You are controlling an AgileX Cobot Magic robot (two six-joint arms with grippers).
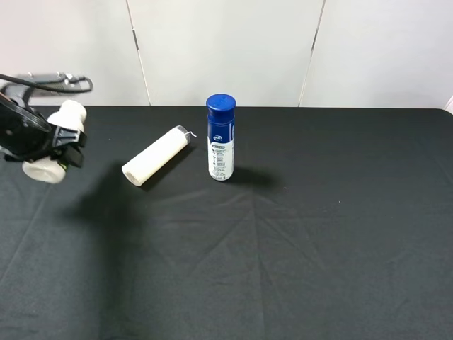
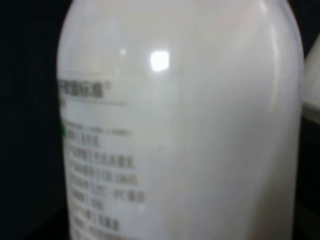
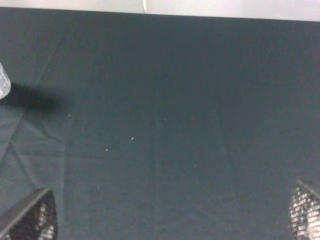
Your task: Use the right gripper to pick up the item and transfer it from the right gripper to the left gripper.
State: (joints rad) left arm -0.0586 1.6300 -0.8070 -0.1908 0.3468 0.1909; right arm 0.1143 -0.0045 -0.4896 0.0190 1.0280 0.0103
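Left gripper (image 1: 53, 145) at the far left edge of the table (image 1: 283, 248), raised above the cloth, clamped around the item (image 1: 58, 142): a small white bottle lying crosswise in the black jaws, its printed label filling the left wrist view (image 2: 180, 125). Right gripper (image 3: 170, 220) spread wide over bare black cloth, holding nothing. Near the middle, a cream tube (image 1: 157, 155) lying down, just beside an upright blue-capped bottle (image 1: 221, 138).

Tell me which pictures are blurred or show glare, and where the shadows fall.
Left wrist view: the small white bottle fills the frame, out of focus, with a glare spot and unreadable label. Exterior high view: sharp; the blue-capped bottle casts a shadow to its right on the black cloth. Right wrist view: soft, slightly hazy.
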